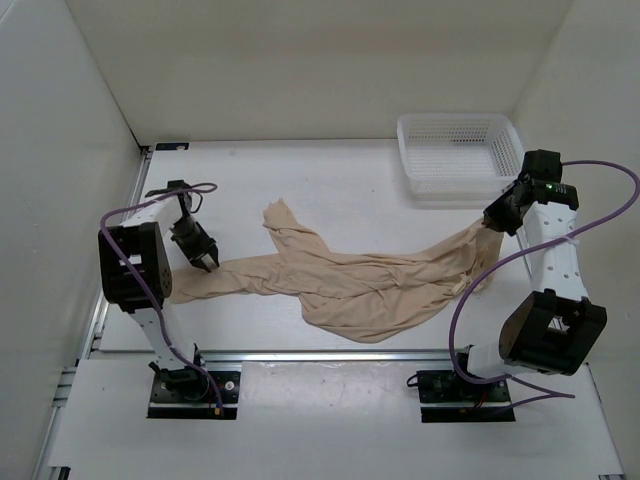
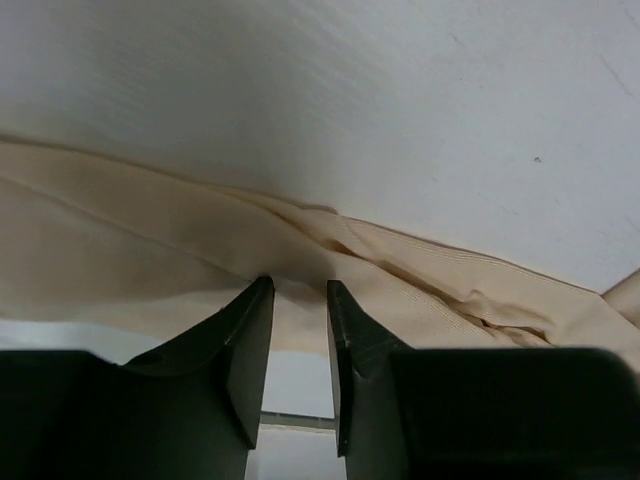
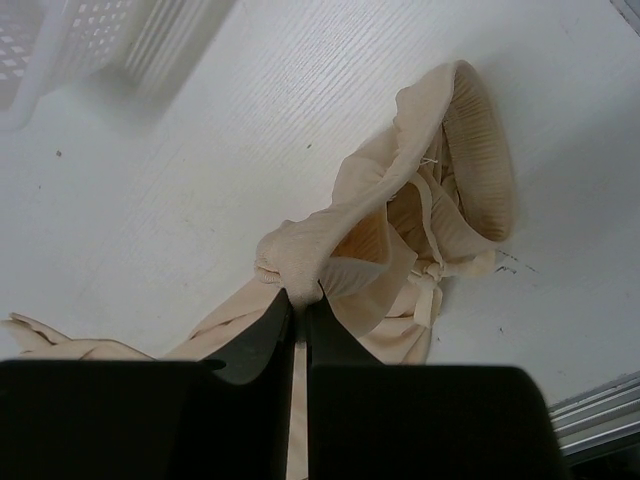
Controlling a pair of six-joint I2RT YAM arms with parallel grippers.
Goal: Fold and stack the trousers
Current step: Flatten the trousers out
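Observation:
The light beige trousers (image 1: 370,285) lie wrinkled across the middle of the table, one leg running left and the other up toward the back. My left gripper (image 1: 207,266) is low over the end of the left leg. In the left wrist view its jaws (image 2: 300,285) stand a narrow gap apart, with the edge of the cloth (image 2: 150,240) at their tips. My right gripper (image 1: 492,225) is shut on the waist end and holds it off the table. In the right wrist view, bunched fabric (image 3: 400,200) is pinched at the fingertips of the right gripper (image 3: 298,297).
A white mesh basket (image 1: 460,150) stands at the back right, just behind the right gripper, and its corner shows in the right wrist view (image 3: 80,40). White walls close off the left, back and right. A metal rail (image 1: 330,355) runs along the near edge.

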